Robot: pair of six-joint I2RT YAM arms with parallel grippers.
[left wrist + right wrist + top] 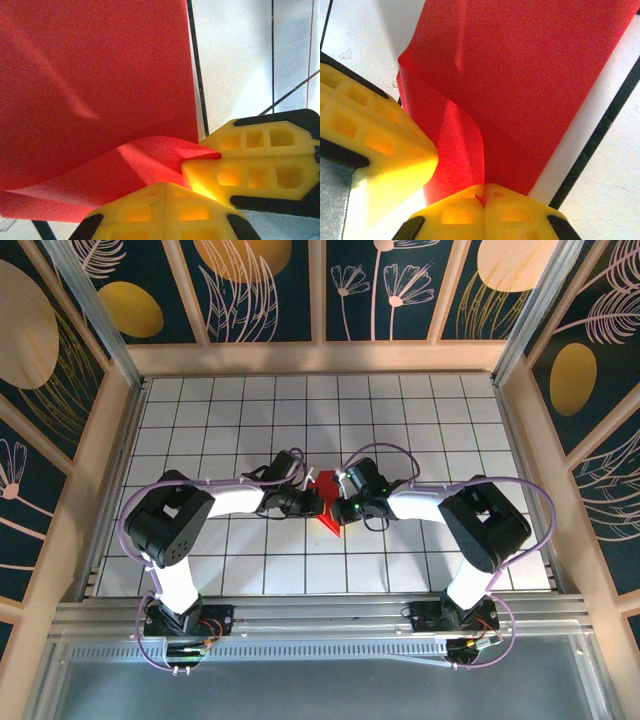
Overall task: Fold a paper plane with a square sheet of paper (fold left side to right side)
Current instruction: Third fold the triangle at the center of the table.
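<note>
The red square sheet of paper (pixel 331 524) lies creased at the middle of the white grid table, where both grippers meet over it. My right gripper (pixel 482 189) is shut on a raised flap of the sheet (pixel 520 75), and a sliver of red shows in its seam. In the left wrist view the right gripper's yellow fingers (pixel 250 175) pinch that curled flap of the paper (pixel 100 75). My left gripper (pixel 165 186) is shut, its tips at the foot of the flap with no paper showing between them. From the right wrist, the left gripper's finger (pixel 375 145) stands beside the fold.
The white grid table (pixel 440 420) is walled by wooden frames with dark patterned panels. A metal rail (pixel 320 618) runs along the near edge by the arm bases. Both arms reach inward, the left gripper (pixel 316 503) and right gripper (pixel 342 508) nearly touching.
</note>
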